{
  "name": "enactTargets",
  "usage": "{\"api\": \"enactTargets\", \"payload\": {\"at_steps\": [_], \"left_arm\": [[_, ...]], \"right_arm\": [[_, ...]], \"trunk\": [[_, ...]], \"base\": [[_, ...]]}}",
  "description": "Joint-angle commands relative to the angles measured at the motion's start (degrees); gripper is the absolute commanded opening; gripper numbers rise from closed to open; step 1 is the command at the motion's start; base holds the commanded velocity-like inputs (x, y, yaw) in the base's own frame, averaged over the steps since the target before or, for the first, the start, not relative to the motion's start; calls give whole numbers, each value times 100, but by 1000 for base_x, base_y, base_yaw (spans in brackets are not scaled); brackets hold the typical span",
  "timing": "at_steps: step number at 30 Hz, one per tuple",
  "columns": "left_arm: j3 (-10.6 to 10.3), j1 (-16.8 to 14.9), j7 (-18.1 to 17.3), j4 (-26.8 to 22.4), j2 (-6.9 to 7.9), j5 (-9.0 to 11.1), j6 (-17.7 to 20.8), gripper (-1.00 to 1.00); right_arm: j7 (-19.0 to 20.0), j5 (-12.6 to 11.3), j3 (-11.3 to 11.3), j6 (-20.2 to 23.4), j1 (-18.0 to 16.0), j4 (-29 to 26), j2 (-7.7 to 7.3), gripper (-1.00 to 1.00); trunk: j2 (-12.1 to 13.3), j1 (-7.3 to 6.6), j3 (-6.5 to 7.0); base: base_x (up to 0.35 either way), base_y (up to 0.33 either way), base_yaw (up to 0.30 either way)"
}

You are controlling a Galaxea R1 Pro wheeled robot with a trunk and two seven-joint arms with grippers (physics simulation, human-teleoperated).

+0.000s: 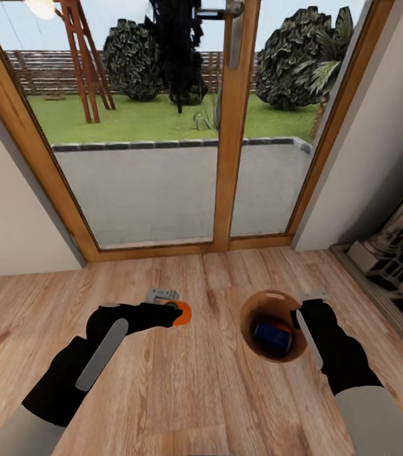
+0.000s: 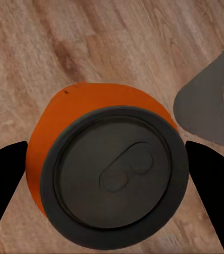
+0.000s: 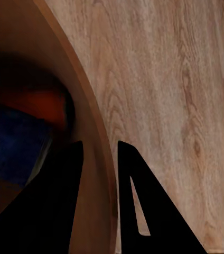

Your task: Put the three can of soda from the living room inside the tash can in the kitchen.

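Note:
An orange can of soda [image 1: 183, 315] with a grey top [image 2: 114, 174] is held above the wood floor by my left gripper [image 1: 173, 311], which is shut on its sides. Its dark fingers [image 2: 3, 190] flank the can. Just to the right is the tash can [image 1: 249, 316], coppery-brown inside, its grey outer wall [image 2: 204, 106] close to the held can. A dark blue can [image 1: 272, 336] lies in it, and an orange can [image 3: 43, 106] shows beside the blue one [image 3: 11, 145]. My right gripper [image 1: 304, 311] is shut on the bin's rim [image 3: 99, 137], one finger inside and one outside.
A glass patio door with a wooden frame [image 1: 230, 158] stands straight ahead, with white walls on both sides. A dark cabinet or appliance [image 1: 395, 259] lines the right wall. Light wood plank floor [image 1: 182, 392] stretches around both arms.

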Motion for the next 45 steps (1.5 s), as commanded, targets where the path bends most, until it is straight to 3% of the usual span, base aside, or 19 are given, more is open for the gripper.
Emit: {"api": "enactTargets", "payload": {"at_steps": [1, 7, 10, 16, 22, 29, 35, 45], "left_arm": [[0, 15, -68, -49, -1, -7, 2, -100], [0, 96, -437, -219, 1, 16, 5, -100], [0, 126, -595, -253, -5, 38, 1, -100], [-25, 140, -726, -263, -29, 54, -10, -100], [-63, 142, -779, -246, -61, 60, -24, -100], [-83, 249, -762, -220, -80, 27, -48, -100], [-102, 304, -768, -200, -116, 8, -63, -100], [-174, 317, -762, 38, -371, -3, -97, -100]], "right_arm": [[1, -34, 4, 0, -13, 56, 1, -100], [-36, -32, 15, 0, -36, 401, 21, -100], [-36, -26, 22, 0, -44, 502, 119, -100], [-35, -33, 54, 0, -44, 547, 256, -100], [-43, -24, 245, 0, -41, 604, 489, -100], [-49, -23, 362, 0, -42, 646, 642, -100], [-57, -16, 426, 0, -40, 656, 849, -100], [-59, -14, 594, 0, -39, 649, 912, -100]], "trunk": [[41, -23, 19], [282, -155, 127], [402, -221, 181], [643, -353, 289], [884, -484, 396], [1164, -638, 522], [1164, -638, 522], [1164, -638, 522]], "base": [[0, 0, 0], [0, 0, 0], [0, 0, 0], [0, 0, 0], [0, 0, 0], [0, 0, 0], [0, 0, 0], [0, 0, 0]]}}
